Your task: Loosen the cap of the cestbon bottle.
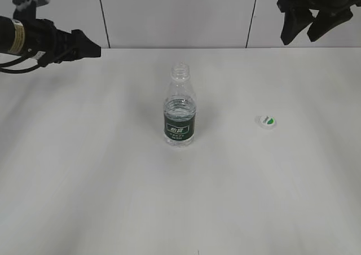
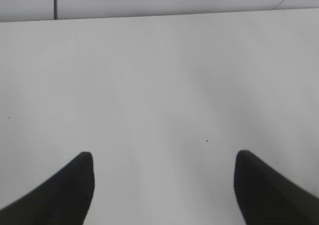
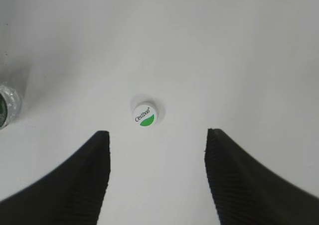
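Cap [image 1: 266,122] lay off the cestbon bottle [image 1: 180,109].
The bottle was stood upright mid-table [image 1: 84,181], the cap apart to its right; both the left gripper [image 2: 163,185] and right gripper [image 3: 156,177] were held spread, empty.

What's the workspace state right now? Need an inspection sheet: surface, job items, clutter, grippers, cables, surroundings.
Surface: white table, bare apart from the job's things.
Cestbon bottle: upright near the table's middle, neck open, no cap on it.
Cap: off the bottle, lying flat on the table to the bottle's right, apart from it, printed top facing up; also seen in the right wrist view.
Clutter: nothing seen.
Left gripper: open, empty, raised at the far left.
Right gripper: open, empty, raised above the cap.
Cables: a black cable hangs under the left arm.
Surroundings: pale panelled wall behind the table.
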You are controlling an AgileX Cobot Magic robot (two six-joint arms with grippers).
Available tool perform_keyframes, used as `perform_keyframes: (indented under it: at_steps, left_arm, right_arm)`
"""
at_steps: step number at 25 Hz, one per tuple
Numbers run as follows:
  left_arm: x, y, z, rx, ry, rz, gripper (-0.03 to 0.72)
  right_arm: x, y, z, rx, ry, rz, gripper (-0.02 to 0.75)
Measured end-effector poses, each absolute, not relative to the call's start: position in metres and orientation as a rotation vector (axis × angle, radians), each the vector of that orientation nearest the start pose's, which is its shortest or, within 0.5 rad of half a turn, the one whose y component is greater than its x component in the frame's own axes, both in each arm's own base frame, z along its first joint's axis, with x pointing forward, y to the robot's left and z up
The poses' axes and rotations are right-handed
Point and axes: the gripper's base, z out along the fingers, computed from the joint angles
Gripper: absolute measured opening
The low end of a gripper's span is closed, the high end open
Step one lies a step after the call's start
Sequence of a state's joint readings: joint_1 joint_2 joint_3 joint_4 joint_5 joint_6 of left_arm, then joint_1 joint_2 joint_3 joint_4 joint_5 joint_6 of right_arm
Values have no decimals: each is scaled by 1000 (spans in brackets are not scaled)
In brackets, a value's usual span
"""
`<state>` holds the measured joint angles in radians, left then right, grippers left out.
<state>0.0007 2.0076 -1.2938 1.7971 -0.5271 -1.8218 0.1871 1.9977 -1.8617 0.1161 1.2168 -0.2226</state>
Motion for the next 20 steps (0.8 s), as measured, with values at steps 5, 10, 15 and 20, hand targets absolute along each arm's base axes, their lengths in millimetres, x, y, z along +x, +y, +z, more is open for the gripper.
perform_keyframes:
  at_steps: [5,10,15,20]
  left_arm:
    - [426,-41,194,231,2248,-566,522]
    - [422,-39,213,241,2209,-568,522]
    - [418,-34,218,262,2203,-626,522]
    - [414,-30,219,290,2207,-707,510]
  right_arm:
    - [420,90,290,-541,2773,155,459]
    - [414,89,302,-517,2752,174,459]
    - [391,85,322,-513,2727,177,459]
    - [350,78,337,-512,2727,183,459]
